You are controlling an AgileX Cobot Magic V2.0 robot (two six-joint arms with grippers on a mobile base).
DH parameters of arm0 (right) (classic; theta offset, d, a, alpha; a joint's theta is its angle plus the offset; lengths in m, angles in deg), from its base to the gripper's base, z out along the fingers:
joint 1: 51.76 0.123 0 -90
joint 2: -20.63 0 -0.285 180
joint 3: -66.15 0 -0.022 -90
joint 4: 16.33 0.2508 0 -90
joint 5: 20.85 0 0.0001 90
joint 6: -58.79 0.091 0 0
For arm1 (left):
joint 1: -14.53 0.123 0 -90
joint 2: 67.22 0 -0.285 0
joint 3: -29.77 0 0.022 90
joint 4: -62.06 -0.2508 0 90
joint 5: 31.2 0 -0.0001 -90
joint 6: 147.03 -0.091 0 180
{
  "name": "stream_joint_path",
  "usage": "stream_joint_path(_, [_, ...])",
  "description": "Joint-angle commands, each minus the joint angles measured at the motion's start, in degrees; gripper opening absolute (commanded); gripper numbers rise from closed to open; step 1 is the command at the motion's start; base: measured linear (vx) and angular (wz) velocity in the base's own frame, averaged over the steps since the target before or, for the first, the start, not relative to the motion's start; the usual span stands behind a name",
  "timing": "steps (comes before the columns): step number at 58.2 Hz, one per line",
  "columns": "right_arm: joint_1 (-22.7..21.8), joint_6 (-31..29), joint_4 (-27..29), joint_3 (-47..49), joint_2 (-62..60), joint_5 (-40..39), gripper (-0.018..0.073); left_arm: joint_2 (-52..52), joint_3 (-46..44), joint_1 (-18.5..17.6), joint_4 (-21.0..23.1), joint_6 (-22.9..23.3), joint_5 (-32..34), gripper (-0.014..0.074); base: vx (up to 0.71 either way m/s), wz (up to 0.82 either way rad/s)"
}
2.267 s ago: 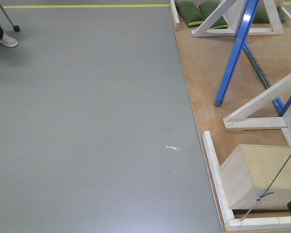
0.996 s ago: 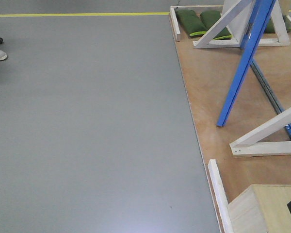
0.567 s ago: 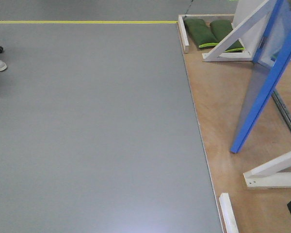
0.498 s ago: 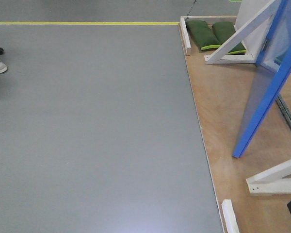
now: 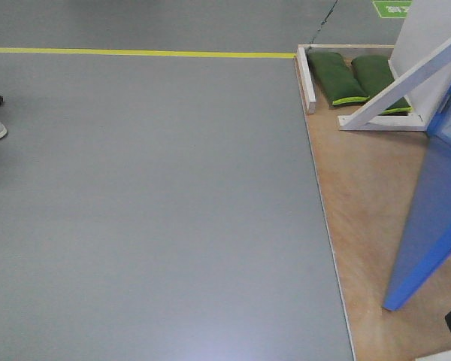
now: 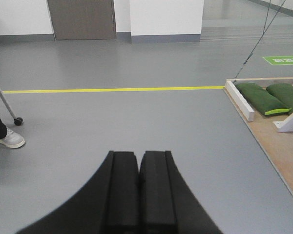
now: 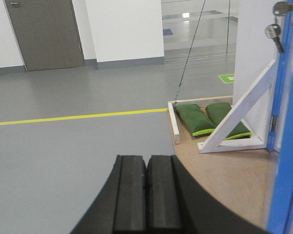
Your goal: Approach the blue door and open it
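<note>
Nearer than in the earlier frames, the blue door [image 5: 436, 210] now fills the lower right of the front view. It is a flat, glossy, bright-blue panel standing on the tan plywood platform [image 5: 361, 188] beside the smooth grey floor [image 5: 150, 210], with silver lock hardware [image 7: 279, 9] showing at its edge in the right wrist view. The left pincer [image 6: 138, 156] and right pincer [image 7: 146, 158] hold nothing, their matte black pads pressed together.

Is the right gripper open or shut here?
Shut. In the right wrist view, the right gripper has its two black fingers pressed together with no gap and nothing held between them.
</note>
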Motion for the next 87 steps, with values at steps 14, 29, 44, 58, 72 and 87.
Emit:
stream_joint_path(14, [-0.2, -0.6, -0.3, -0.1, -0.8, -4.5, 0.0012, -0.6, -1.5, -0.3, 0.3, 0.1, 4.4, 0.0073, 0.45, -0.03])
stream_joint_path(29, [-0.2, -0.6, -0.3, -0.1, -0.8, -4.6, 0.0012, -0.6, -1.5, -0.3, 0.3, 0.1, 4.4, 0.0073, 0.4, -0.07])
stream_joint_path(44, [-0.2, -0.6, -0.3, -0.1, -0.8, -4.6, 0.0012, -0.6, -1.5, -0.3, 0.3, 0.1, 4.4, 0.0073, 0.3, -0.07])
stream_joint_path(58, [-0.2, -0.6, -0.3, -0.1, -0.8, -4.6, 0.0012, -0.6, -1.5, -0.3, 0.3, 0.1, 4.4, 0.0073, 0.15, -0.01])
stream_joint_path(72, [-0.2, -0.6, -0.3, -0.1, -0.8, -4.6, 0.0012, -0.6, -1.5, -0.3, 0.3, 0.1, 4.4, 0.0073, 0.05, 0.01])
stream_joint_path(87, [-0.2, -0.6, -0.3, -0.1, -0.8, -4.6, 0.0012, -0.6, -1.5, -0.3, 0.3, 0.1, 4.4, 0.0073, 0.01, 0.0])
